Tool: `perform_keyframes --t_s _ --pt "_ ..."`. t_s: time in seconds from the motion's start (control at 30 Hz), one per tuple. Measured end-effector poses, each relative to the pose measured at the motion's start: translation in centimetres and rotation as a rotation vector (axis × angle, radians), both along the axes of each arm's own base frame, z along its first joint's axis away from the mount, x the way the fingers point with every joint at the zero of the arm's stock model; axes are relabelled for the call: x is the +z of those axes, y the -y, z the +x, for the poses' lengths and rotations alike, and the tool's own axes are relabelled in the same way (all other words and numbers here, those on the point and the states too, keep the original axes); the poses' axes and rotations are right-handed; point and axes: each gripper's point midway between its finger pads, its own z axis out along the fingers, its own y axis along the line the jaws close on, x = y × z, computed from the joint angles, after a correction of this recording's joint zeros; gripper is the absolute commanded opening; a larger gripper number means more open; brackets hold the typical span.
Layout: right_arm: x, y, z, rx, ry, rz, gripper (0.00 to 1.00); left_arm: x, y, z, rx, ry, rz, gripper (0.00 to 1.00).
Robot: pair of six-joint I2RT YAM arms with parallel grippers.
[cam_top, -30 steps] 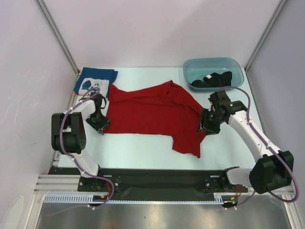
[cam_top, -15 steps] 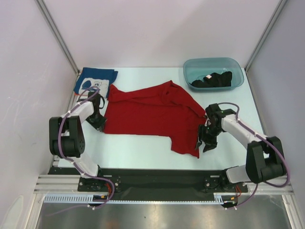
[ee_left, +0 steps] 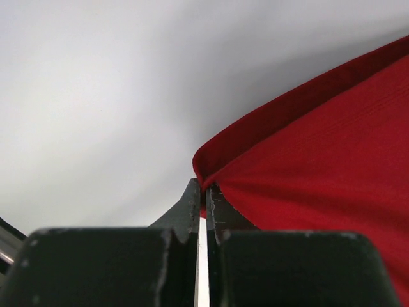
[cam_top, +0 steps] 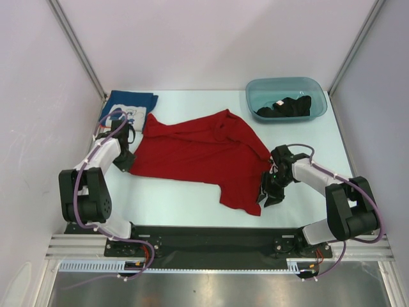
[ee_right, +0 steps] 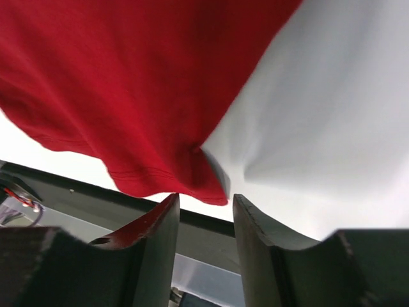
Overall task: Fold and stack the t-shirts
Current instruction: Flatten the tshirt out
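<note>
The red t-shirt [cam_top: 198, 150] lies spread mid-table, its left hem pinched tight by the left gripper [cam_top: 126, 161] and its near right corner at the mouth of the right gripper [cam_top: 267, 194], whose jaws stand partly apart. Bare table [cam_top: 172, 199] runs along the near side. The folded blue t-shirt [cam_top: 131, 105] sits far left, and the black t-shirt [cam_top: 287, 105] is in a teal tub [cam_top: 281, 80] far right.

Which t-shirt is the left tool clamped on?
The red t-shirt, spread out flat; the left tool pinches its edge. The blue t-shirt lies folded far left, the black t-shirt bunched in the teal tub.

Red tee [cam_top: 192, 153], teal tub [cam_top: 254, 96], prob. black tee [cam_top: 287, 105].
</note>
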Motion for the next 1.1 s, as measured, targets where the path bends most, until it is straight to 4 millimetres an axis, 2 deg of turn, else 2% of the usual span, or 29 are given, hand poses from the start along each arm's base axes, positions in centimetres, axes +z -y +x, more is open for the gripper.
perform_keyframes --t_s 0.13,0.33,0.8,0.9,0.93,1.03,1.1 --pt "-0.3 -0.2 -0.8 0.017 -0.018 -0.015 0.44 -0.7 0.2 0.0 -0.008 -0.017 -0.009 0.00" --pt "-0.9 -0.2 -2.2 0.028 -0.048 -0.033 0.46 -0.7 0.1 0.1 -0.018 -0.013 -0.007 0.00" --pt "-1.9 -1.0 -2.9 -0.010 -0.075 -0.039 0.42 -0.7 0.0 0.2 -0.066 -0.021 0.002 0.00" --pt "-2.0 -1.3 -3.1 -0.015 -0.081 -0.028 0.33 -0.7 0.0 0.2 -0.075 -0.023 0.004 0.00" --pt "-2.0 -1.4 -3.2 -0.015 -0.083 -0.026 0.18 -0.7 0.0 0.3 -0.076 -0.022 0.004 0.00" --pt "-2.2 -1.4 -3.3 -0.022 -0.084 -0.031 0.00 -0.7 0.0 0.3 -0.086 -0.023 0.004 0.00" --pt "-2.0 -1.3 -3.1 -0.025 -0.067 -0.042 0.00 -0.7 0.0 0.3 -0.092 -0.025 0.004 0.00"
